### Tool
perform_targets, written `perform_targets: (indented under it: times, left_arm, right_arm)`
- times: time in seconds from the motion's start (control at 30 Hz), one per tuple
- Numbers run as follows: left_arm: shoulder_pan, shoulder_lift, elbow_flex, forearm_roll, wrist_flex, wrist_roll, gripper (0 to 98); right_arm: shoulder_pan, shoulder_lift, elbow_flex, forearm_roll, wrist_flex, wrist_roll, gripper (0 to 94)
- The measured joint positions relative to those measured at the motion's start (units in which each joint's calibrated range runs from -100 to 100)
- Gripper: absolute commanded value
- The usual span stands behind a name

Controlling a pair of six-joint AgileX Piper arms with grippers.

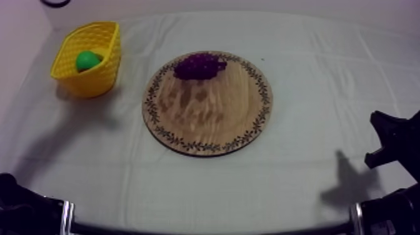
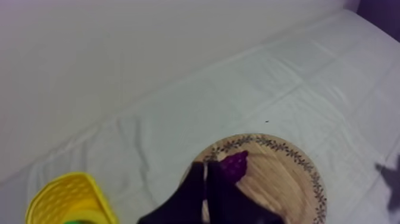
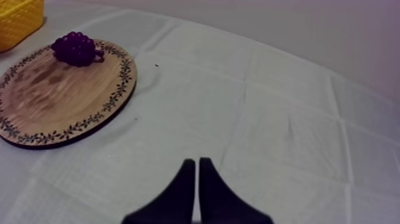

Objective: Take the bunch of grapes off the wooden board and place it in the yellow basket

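Left gripper, on the move, and right gripper (image 3: 197, 164) are closed, empty; bunch of grapes (image 1: 200, 65) is lying upper centre.

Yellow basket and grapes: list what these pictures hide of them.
- Top view: yellow basket wall hides part of the green fruit.
- Left wrist view: the left gripper covers part of the bunch of grapes; the edge cuts off the basket.
- Right wrist view: basket cut off likewise.
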Motion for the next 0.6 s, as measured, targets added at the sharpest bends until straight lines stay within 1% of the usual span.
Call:
perform_targets:
  times: [0.23,0.4,0.6]
  left_arm:
    - [2.56,9.93,-6.21,-0.14,2.82,-1.13,0.0]
    - [3.50,16.04,-9.26,-0.28,4.88,-2.02,0.0]
    - [4.38,22.62,-10.69,-0.34,5.95,-3.03,0.0]
  right_arm:
    - [0.00,0.00,0.00,0.00,0.00,0.00,0.4]
    - [0.00,0.00,0.00,0.00,0.00,0.00,0.4]
    - [0.00,0.00,0.00,0.00,0.00,0.00,0.4]
